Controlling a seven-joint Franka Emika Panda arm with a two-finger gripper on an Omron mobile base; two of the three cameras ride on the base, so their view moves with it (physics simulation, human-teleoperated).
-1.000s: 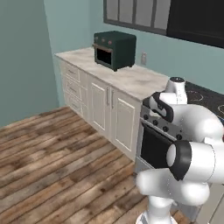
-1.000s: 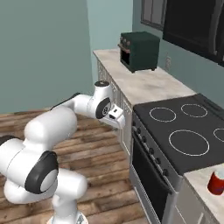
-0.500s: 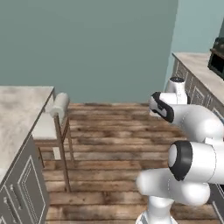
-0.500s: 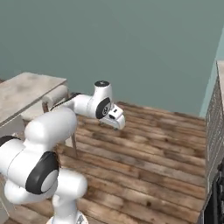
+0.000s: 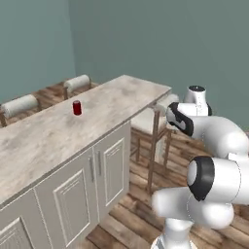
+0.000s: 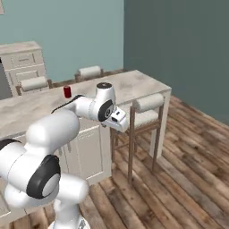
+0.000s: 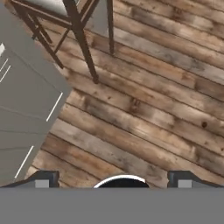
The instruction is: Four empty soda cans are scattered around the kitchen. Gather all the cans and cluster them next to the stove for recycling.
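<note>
Left base view: kitchen island [image 5: 58, 136] with a pale marbled top runs from the lower left toward the far right corner; grey cabinet doors [image 5: 87, 180] on its near face.
Red soda can [image 5: 77, 108]: upright on the island top, near the far long edge, about midway along it, well apart from the arm. Nothing beside it.
Stools, far side [image 5: 19, 104]: two cushioned backs show above the far edge, left of the can and just behind it.
Stool, right end [image 5: 154, 127]: dark wooden legs, pale seat, tucked under the island's right end.
Right base view: same can [image 6: 67, 92] stands on the island top near the far edge, left of the arm's wrist.
Arm: reaches across in front of the island's near edge; hand points down at the floor.
Gripper [image 6: 120, 126]: hangs off the island, above the wooden floor [image 6: 179, 179], just beside the near stool [image 6: 143, 118].
Hand view: plank floor below, stool legs [image 7: 83, 48] at top left, grey cabinet face [image 7: 26, 105] along the left.
Fingers [image 7: 43, 180]: both tips stand wide apart, nothing between them.
</note>
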